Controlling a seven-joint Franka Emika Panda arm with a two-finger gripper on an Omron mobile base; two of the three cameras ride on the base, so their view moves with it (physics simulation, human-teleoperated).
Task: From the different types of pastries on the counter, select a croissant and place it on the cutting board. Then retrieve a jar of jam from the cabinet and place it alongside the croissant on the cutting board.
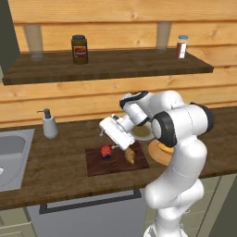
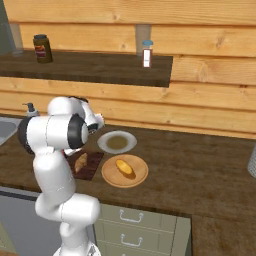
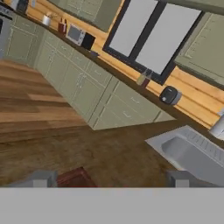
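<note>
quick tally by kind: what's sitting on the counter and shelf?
Pastries: 2, croissant, bun
Jars/bottles: 3, brown jar, red jar, spice bottle
Plates: 2, wooden plate, white plate
Cutting board: 1
Soap dispenser: 1
Total: 9

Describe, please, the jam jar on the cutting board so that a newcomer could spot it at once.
Start at the dark wooden counter, right of the sink. On it lies a dark red cutting board, and on the board's left half sits the small red jam jar. The croissant beside it is golden brown and elongated.
</note>
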